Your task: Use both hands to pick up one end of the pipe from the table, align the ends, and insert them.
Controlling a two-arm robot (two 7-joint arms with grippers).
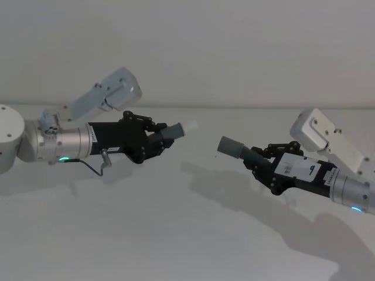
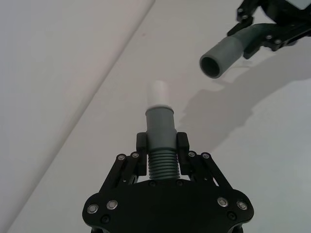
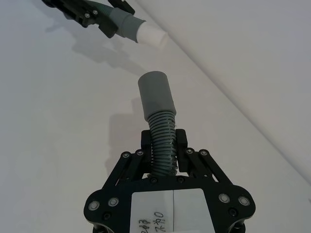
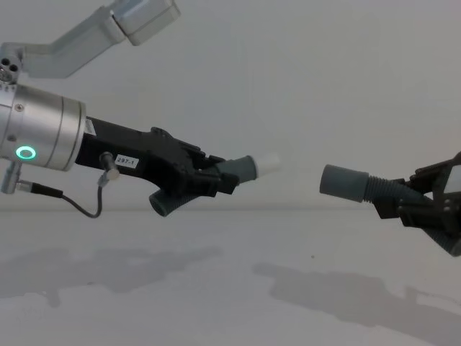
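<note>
My left gripper [image 1: 157, 139] is shut on the ribbed part of one dark-grey pipe piece [image 1: 174, 131], held in the air above the table [image 1: 176, 234]. Its sleeve end carries a whitish tip [image 4: 268, 162] that points right. On the right, my right gripper [image 1: 259, 159] is shut on the second pipe piece [image 1: 231, 147], whose open grey sleeve end [image 2: 219, 57] faces left. A clear gap separates the two ends, and the right one sits slightly lower. The left wrist view shows the fingers [image 2: 142, 145] clamping the ribbed tube [image 2: 162, 162]; the right wrist view shows the same grip [image 3: 163, 145].
The pale wall [image 1: 234, 52] rises behind the table's far edge. Shadows of both arms fall on the table [image 4: 216, 303] below them. The silver left wrist [image 4: 39, 133] with its green ring light fills the chest view's left side.
</note>
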